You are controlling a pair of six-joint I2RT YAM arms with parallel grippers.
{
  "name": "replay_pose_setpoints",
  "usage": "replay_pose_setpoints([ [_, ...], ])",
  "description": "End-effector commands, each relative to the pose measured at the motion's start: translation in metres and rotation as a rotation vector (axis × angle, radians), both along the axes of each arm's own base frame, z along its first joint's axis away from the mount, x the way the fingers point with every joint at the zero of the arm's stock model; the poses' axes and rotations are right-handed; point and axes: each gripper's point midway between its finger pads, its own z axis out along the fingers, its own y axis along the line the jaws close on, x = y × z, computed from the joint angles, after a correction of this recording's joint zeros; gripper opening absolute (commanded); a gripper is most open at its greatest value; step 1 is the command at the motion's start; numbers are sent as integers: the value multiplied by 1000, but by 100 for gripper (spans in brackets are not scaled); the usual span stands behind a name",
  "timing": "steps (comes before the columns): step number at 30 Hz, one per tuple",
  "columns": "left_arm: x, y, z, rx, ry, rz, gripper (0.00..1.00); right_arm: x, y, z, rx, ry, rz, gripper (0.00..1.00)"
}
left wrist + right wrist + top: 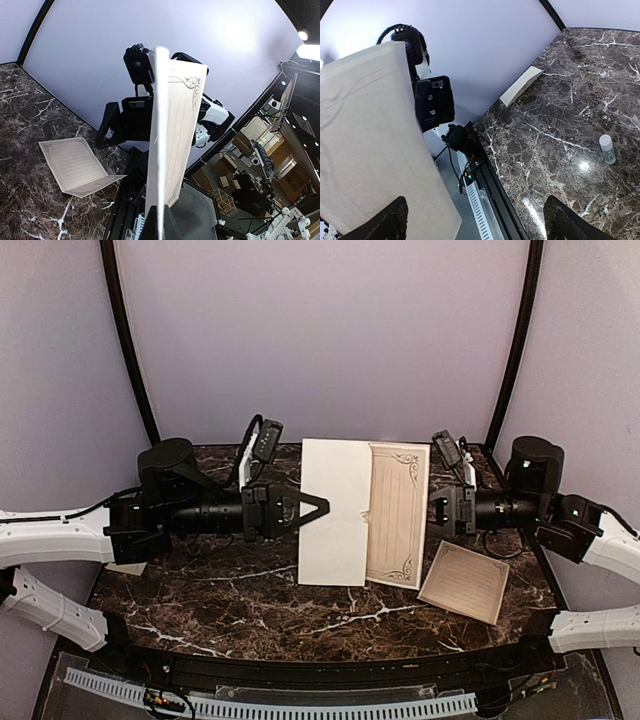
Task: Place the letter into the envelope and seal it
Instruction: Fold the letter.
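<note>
- While my left gripper [322,507] is closed, its two fingers meet on the left long edge of the envelope [335,480] and pinch it.
- This envelope is lifted off the table [250,600] and hangs between my two arms; from above its plain cream face shows, and my left wrist camera sees it only edge-on.
- Just beside it, on the right, is the letter [397,515] with the printed border; its left edge meets the right edge of the envelope (whether it already sits inside, I cannot tell).
- My right gripper [475,200] is at the right edge of the letter with its fingers [565,222] spread wide; pale paper fills the left of that wrist view, and if it touches a finger I cannot tell.
- Lower on the right, a second bordered sheet [465,582] lies on the marble, partly folded.
- Farther across the table stands a small white bottle [606,149], upright.
- At the foot of the wall [320,340] lies a long cream piece [521,86].
</note>
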Motion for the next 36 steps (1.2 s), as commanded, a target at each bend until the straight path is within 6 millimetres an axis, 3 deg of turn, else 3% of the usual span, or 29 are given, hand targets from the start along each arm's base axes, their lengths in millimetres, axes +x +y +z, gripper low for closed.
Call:
replay_pose_setpoints([
  [1,5,4,1,1,-3,40,0,-12,7,23,84,-65,62,91],
  [7,5,1,0,10,1,28,0,-13,10,19,76,-52,62,91],
  [15,1,-4,-1,8,3,-8,0,-19,22,30,125,-66,91,89],
  [28,-5,-5,2,-5,-5,-48,0,-26,48,33,171,-65,131,67],
  [36,-8,-3,4,-15,-12,-58,0,-24,53,38,201,-71,116,49],
])
